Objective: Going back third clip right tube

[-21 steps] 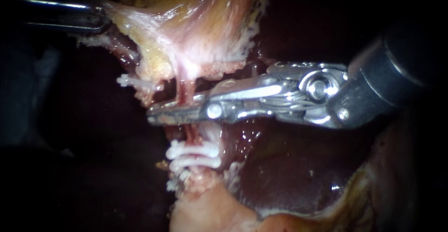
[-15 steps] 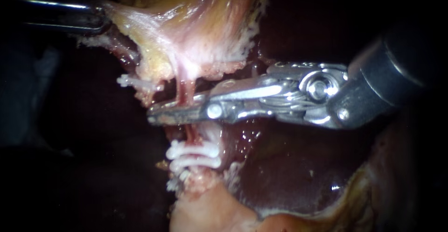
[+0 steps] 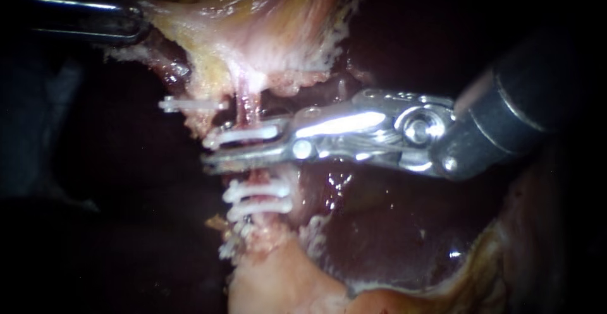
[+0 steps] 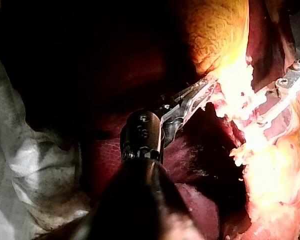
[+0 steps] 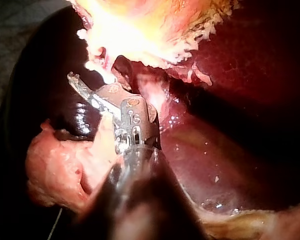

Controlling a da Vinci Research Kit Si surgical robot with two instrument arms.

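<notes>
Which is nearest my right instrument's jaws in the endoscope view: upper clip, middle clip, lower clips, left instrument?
1. Middle clip, between the right instrument's jaws.
2. Lower clips, below.
3. Upper clip, above-left.
4. Left instrument, far upper left.

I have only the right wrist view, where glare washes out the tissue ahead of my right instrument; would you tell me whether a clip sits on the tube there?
Observer: Yes. In the endoscope view a white clip lies across the tube, between the jaws of the right instrument.
Operator: Thank you. Are those jaws clamped on it?
Observer: No, they stand open; a gap shows between the clip and the lower jaw.
Operator: Is anything else on that tube?
Observer: Two more white clips sit close together lower down the tube, clear of the jaws.
</notes>
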